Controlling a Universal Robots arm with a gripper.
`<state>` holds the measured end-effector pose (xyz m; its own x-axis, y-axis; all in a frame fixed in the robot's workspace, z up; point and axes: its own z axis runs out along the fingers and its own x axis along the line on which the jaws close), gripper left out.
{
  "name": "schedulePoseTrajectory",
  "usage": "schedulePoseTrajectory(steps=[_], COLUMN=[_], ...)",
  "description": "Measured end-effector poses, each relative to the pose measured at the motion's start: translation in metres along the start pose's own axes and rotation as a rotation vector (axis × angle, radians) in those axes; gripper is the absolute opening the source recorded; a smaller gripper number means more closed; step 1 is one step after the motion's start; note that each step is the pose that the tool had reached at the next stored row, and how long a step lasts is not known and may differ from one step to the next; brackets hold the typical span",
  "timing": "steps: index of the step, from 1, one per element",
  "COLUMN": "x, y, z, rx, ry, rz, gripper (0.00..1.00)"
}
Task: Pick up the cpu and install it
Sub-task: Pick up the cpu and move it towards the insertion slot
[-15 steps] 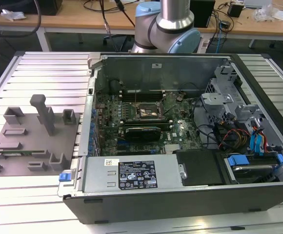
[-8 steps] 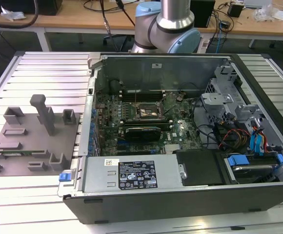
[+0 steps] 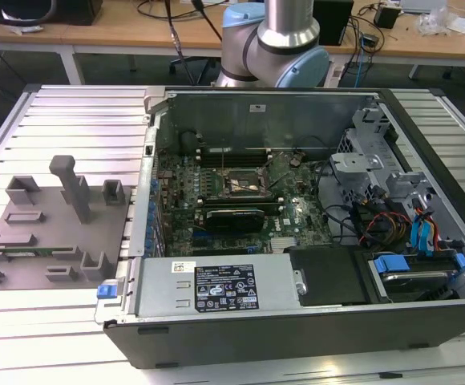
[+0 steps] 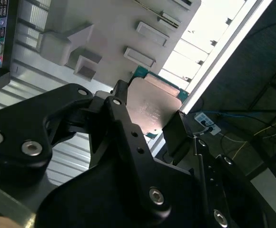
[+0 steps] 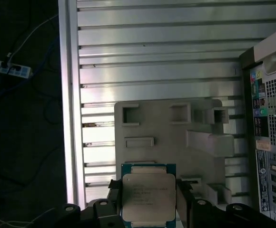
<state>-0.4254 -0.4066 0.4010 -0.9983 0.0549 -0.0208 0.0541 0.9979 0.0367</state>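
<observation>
**Materials rundown**

We reckon the cpu (image 5: 149,197) has a satin silvery metal lid on green board. The gripper (image 4: 150,113) looks matt black with shiny screws (image 4: 156,195), the fixture block (image 3: 52,224) matt grey plastic, and the table (image 3: 72,112) ribbed bright metal.

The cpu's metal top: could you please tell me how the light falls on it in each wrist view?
In the second wrist view the cpu carries a warm sheen with one bright patch, the table behind washed out white; in the first wrist view it looks evenly grey, the table slats glaring in bands.
</observation>
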Motion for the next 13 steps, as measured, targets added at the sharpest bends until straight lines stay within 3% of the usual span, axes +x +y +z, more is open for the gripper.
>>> schedulePoseTrajectory(steps=[6, 13], x=[-0.0003, -0.0022], y=[0.0007, 0.0008], z=[-0.0147, -0.0153], rx=[0.0, 0.0], ry=[0.0, 0.0002], rz=[0.0, 0.0], gripper=[0.54, 0.54])
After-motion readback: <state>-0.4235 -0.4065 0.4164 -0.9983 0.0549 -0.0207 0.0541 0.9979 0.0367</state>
